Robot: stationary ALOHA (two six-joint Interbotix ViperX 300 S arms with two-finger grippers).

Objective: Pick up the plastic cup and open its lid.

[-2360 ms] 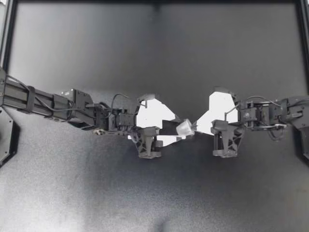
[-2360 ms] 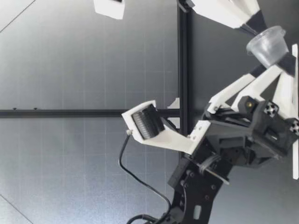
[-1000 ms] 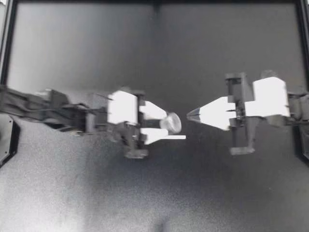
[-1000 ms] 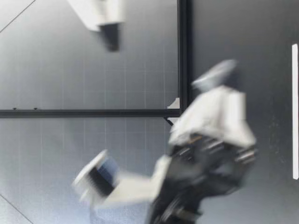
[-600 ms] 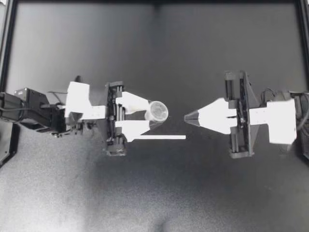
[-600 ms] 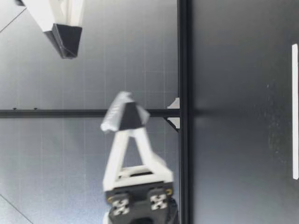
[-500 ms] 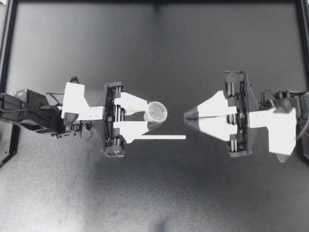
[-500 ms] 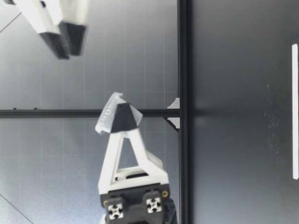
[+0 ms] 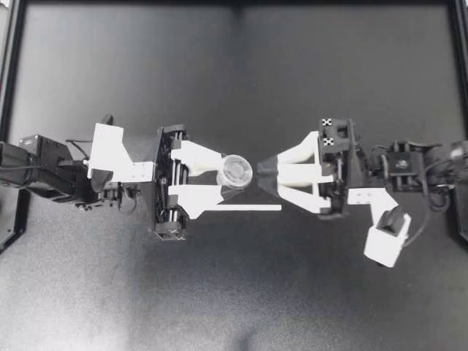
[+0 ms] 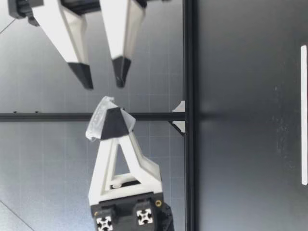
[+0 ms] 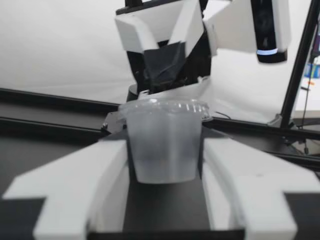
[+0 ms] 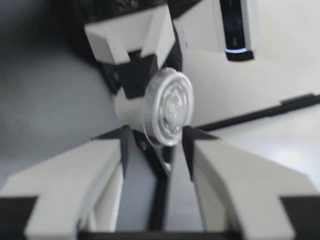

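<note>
Above the middle of the table [image 9: 234, 292], my left gripper [image 9: 229, 176] reaches in from the left, the plastic cup [image 9: 236, 170] between its two fingers, both pressed against its sides, the lid [image 11: 165, 106] on top. Facing it from the right, my right gripper [image 9: 265, 177] stands just beside the cup, fingertips apart and clear of it, the lid ahead of the gap between them. In the low view, both hang well above the table. A thin strip [image 9: 252, 208] lies on the table, near the left gripper's fingers in the top view.
</note>
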